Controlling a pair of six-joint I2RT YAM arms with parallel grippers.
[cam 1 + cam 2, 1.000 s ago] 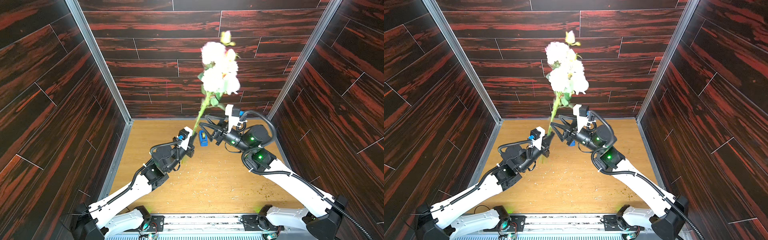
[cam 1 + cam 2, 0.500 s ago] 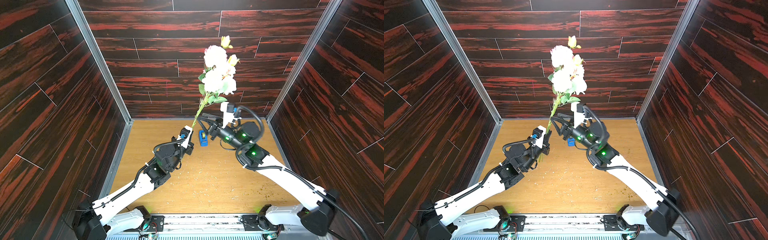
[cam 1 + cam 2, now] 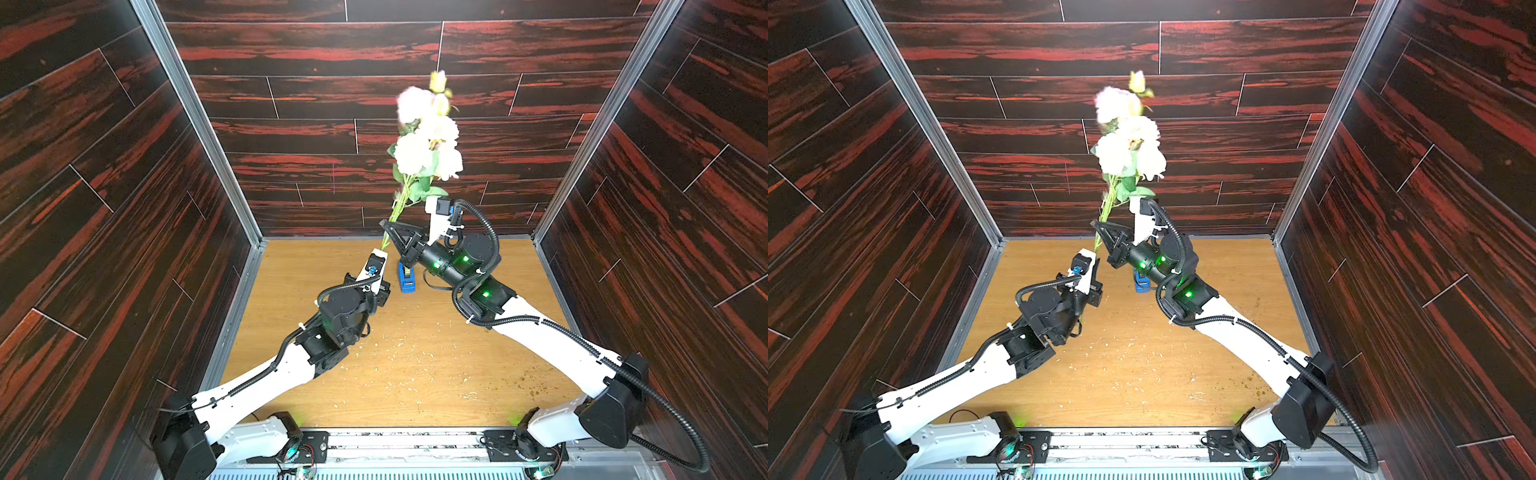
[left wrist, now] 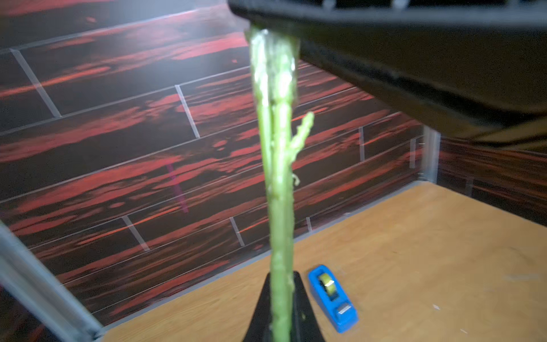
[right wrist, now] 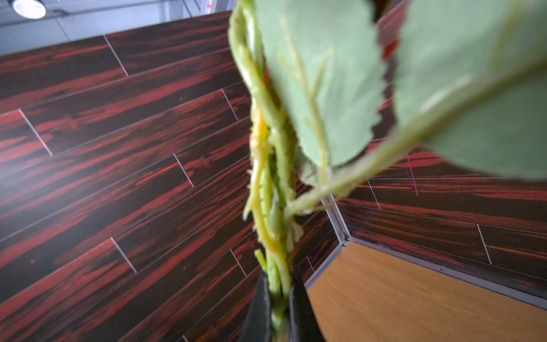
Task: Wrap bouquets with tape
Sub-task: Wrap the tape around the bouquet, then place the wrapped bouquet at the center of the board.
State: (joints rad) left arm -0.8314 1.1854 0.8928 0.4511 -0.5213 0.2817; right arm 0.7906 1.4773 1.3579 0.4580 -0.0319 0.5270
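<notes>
Left pincer and right pincer are both pinching the bouquet stems, right one higher up, tape sitting on the table below.

Both arms are raised and converge at mid-scene in both top views. Left arm: runs from its base at 7 o'clock toward 1 o'clock, wrist pitched upward, left tool clamped tight on the lower stems of the bouquets. Right arm: runs from its base at 5 o'clock toward 11 o'clock, elbow bent, right tool pointing to 10 o'clock, jaws closed on the same stems higher up. The two tools are not touching.
</notes>
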